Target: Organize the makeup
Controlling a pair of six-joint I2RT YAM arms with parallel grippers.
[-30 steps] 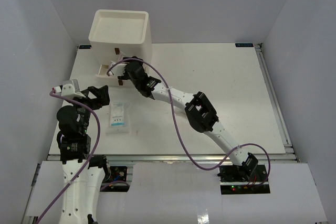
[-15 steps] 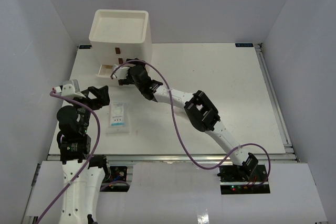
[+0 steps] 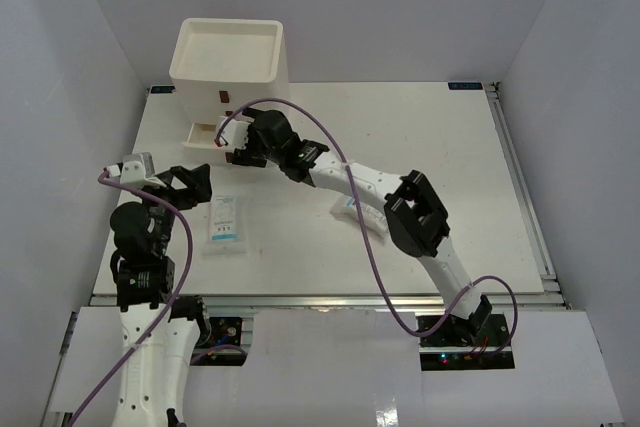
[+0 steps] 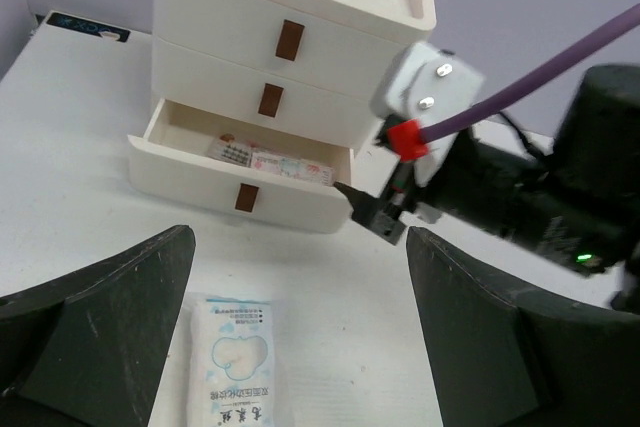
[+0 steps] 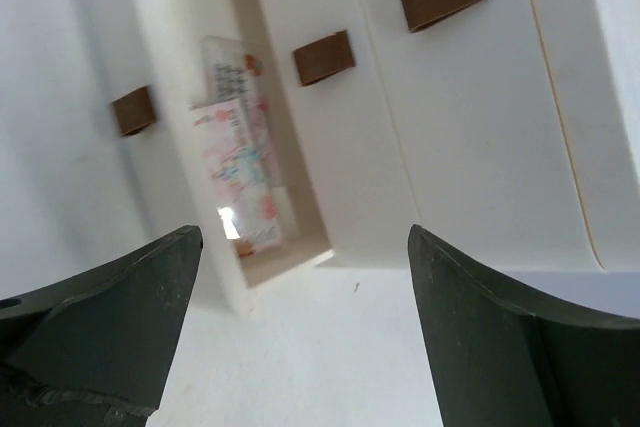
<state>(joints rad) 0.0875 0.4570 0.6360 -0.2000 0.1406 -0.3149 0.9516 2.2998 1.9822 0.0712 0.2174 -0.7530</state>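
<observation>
A flat white-blue sachet pack lies on the table; in the left wrist view it sits low between my left fingers. My left gripper is open and empty, just above and left of the pack. A pink-white flat packet lies in the open bottom drawer and also shows in the right wrist view. My right gripper is open and empty, at the drawer's right front corner. Another white-blue pack peeks out under the right arm.
The white drawer box stands at the back left with an open tray top; its two upper drawers are shut. The right arm stretches across the middle of the table. White walls enclose the table on three sides.
The right arm's elbow has swung to the right and its wrist has shifted slightly to the right, uncovering a pack under the arm. The left arm has barely moved.
</observation>
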